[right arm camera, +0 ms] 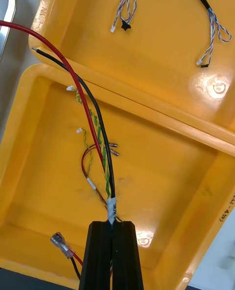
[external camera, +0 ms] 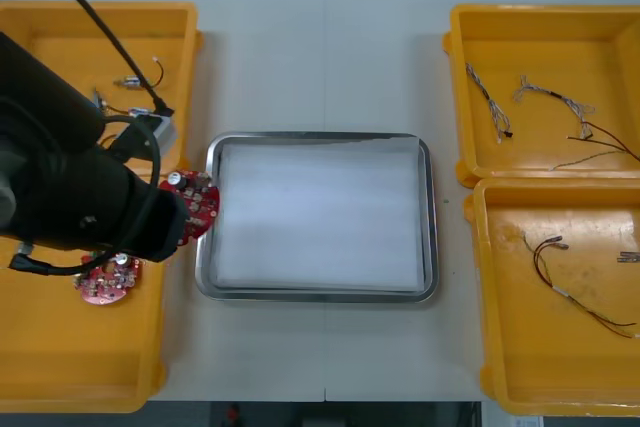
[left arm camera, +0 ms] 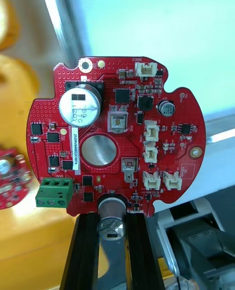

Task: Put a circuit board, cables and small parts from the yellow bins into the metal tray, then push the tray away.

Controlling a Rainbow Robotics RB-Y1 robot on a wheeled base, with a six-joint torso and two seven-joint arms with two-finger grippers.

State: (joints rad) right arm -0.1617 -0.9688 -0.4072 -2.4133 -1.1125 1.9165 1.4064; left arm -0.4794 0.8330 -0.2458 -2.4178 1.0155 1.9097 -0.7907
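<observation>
Metal tray (external camera: 320, 292) is lying mid-table with yellow bins (external camera: 60, 347) flanking it, left gripper (left arm camera: 111, 219) is clamping a round red circuit board (external camera: 197, 202) at the tray's left rim, and right gripper (right arm camera: 113, 226) is pinching a red, black and yellow cable bundle (right arm camera: 108, 182) above the near right bin (right arm camera: 161, 172).

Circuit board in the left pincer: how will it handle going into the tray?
Probably stiff: the circuit board looks unbent though the left pincer grips one edge. Likely fragile, given raised parts on its face. Flat, so it should rest on the metal tray without rolling. Right pincer holds a cable over a yellow bin.
</observation>
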